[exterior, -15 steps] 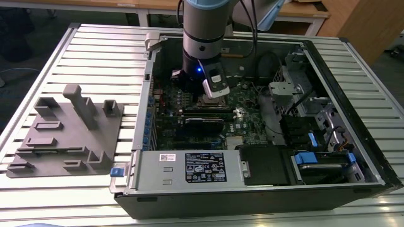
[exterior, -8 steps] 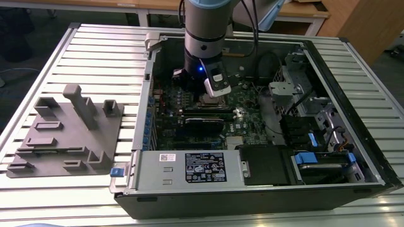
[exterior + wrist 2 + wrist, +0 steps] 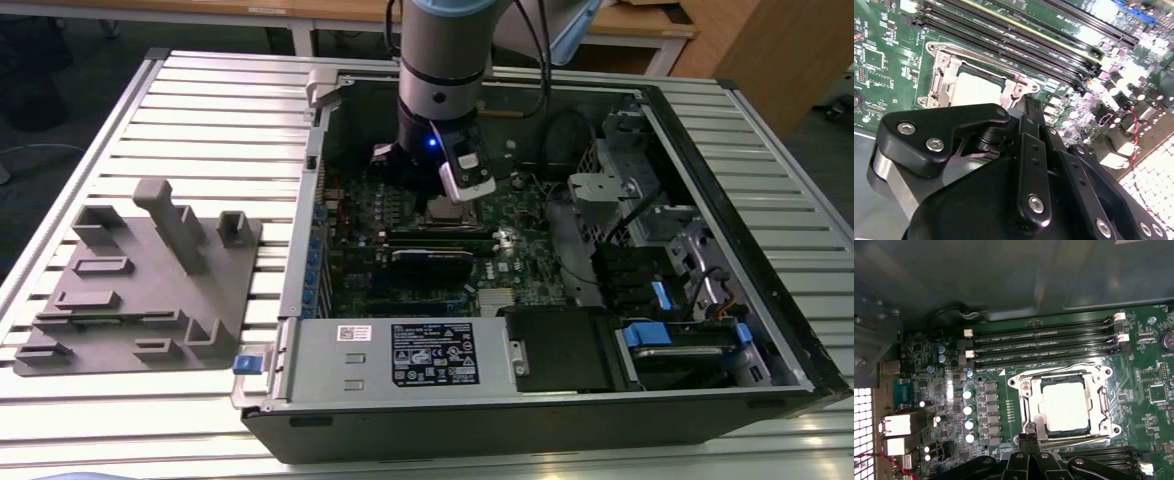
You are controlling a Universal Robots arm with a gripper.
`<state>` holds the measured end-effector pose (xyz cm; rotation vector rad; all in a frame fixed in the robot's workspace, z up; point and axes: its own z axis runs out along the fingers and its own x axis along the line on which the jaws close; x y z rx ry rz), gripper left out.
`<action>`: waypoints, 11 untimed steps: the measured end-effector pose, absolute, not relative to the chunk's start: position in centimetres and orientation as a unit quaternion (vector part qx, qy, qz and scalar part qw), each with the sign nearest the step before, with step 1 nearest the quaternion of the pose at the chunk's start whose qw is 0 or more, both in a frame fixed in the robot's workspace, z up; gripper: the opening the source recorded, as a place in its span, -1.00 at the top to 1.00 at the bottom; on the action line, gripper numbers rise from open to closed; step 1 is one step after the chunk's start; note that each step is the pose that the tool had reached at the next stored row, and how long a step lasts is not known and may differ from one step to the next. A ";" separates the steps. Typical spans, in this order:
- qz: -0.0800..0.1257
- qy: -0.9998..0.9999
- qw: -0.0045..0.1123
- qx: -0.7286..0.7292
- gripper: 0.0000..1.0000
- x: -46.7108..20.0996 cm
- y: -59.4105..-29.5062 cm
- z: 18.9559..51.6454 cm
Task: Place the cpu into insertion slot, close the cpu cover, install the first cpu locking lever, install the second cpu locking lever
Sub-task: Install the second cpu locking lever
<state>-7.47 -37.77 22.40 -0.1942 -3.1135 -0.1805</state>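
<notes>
Black linkages of your gripper fill the near foreground, fingertips drawn close together and holding nothing you can see; just beyond the tips the cpu lies flat in the insertion slot, framed by the cpu cover.

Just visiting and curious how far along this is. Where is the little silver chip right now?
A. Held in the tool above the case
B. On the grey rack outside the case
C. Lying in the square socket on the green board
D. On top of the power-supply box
C: in the first wrist view the cpu lies flat inside the insertion slot, with the cpu cover framing it.
</notes>
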 end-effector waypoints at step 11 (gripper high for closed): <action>-0.058 -0.996 0.008 -0.062 0.79 -6.2 -37.0 22.2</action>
